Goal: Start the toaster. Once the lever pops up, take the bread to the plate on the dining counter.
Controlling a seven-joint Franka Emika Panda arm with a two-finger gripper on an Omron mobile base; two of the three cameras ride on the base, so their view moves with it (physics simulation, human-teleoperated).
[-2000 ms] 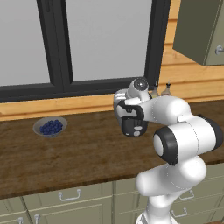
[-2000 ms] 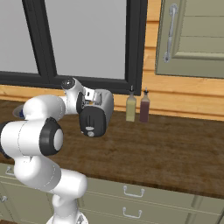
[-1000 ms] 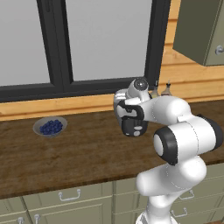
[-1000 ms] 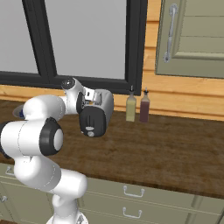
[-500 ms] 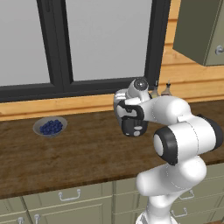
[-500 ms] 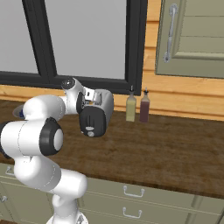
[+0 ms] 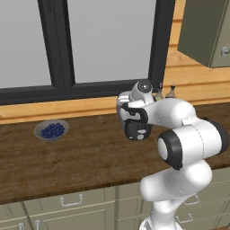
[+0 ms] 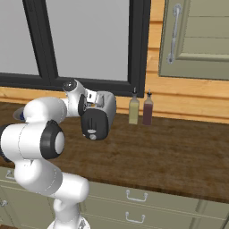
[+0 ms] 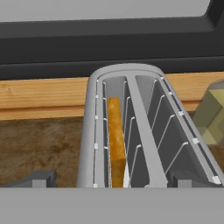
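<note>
Bread [image 9: 114, 140] stands on edge deep in the left of the 2 slots of the toaster [image 9: 131, 131], its thin tan face running along the slot's long axis, straight away from the hand camera toward the window wall. Most of the slice sits below the slot rim, so I judge it is down in the toasting position, though the lever is hidden and I cannot say where it stands. The right slot beside it holds nothing but wire guides.

From the base cameras the toaster [image 8: 103, 105] sits on the dark wooden table [image 8: 170, 152], near its back edge under the window, with its black end panel facing out toward the robot. The end effector [image 8: 91, 99] hangs at the top near end of the toaster, just above that panel; its fingertips [image 9: 41, 178] rise at either side of the toaster's near end, wider apart than the 2 slots, so the jaws are spread and hold nothing.

The relation that matters: the bread lies ahead of and below the end effector, left of the toaster's central rib, and its flat faces look sideways. In my judgement a grasp would need the fingers to straddle the slice across its thin dimension, across the slot.

Right of the toaster, against the wooden wall, stand 2 bottles [image 8: 133, 111]. Well to the toaster's left on the table is a small grey bowl of blue berries [image 7: 52, 130].
</note>
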